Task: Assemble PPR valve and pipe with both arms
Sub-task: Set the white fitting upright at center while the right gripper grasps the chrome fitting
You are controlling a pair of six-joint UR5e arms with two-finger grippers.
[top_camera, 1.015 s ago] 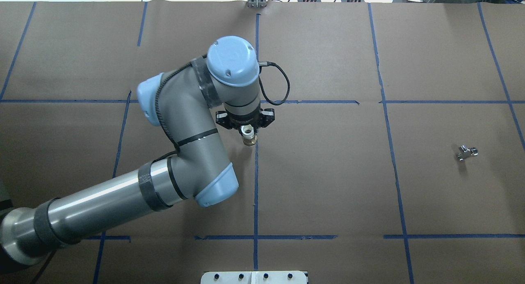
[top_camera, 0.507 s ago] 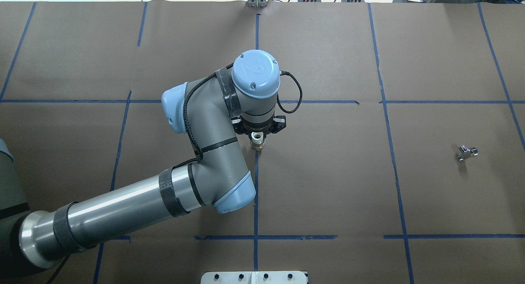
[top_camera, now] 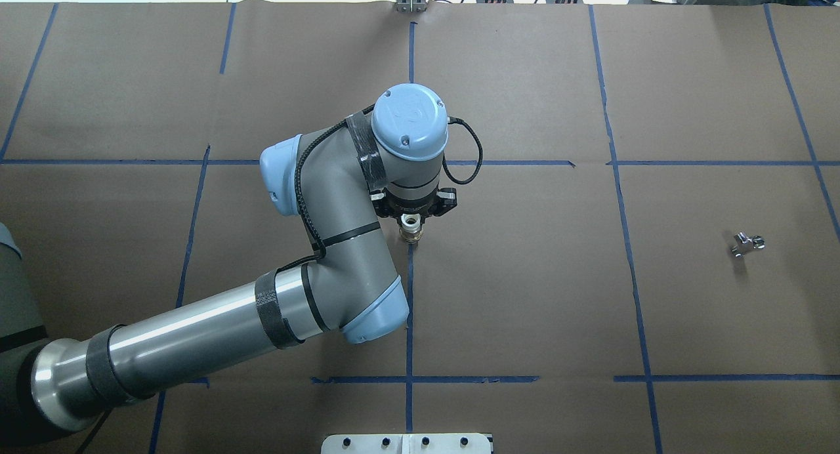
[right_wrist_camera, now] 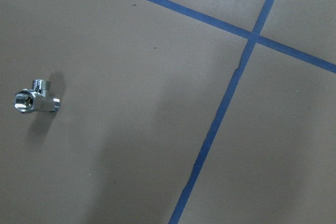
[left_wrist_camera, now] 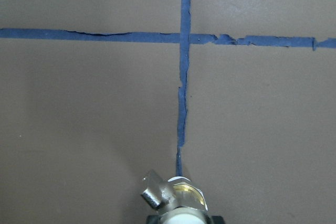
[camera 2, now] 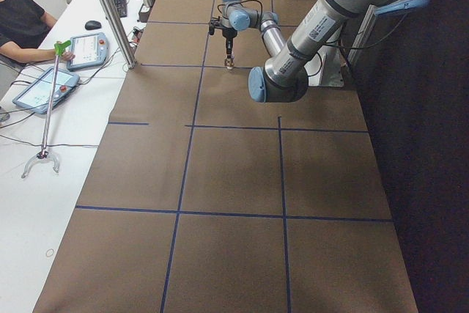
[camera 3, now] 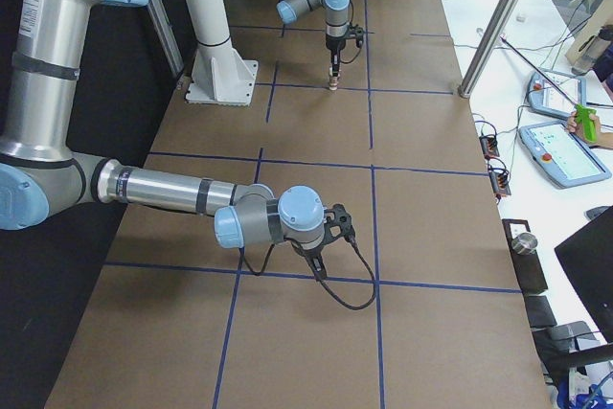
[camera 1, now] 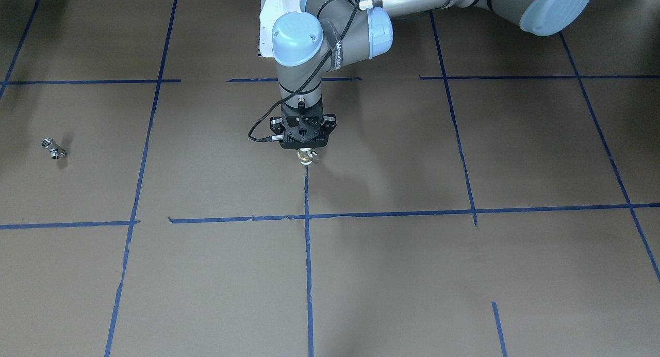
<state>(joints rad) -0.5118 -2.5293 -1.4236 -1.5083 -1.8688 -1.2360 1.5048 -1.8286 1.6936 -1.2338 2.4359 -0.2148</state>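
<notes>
The left hand (top_camera: 410,218) is clenched on the white upper end of the valve (top_camera: 411,231). The valve stands upright just over the middle tape line (top_camera: 409,296), with its brass part and side stem below the hand. The pipe (top_camera: 747,243) lies on the brown surface (top_camera: 525,290), well apart from this line on the robot's right. The right hand (camera 3: 321,270) hovers on the same side of the line. I cannot tell if it is released or clenched.
</notes>
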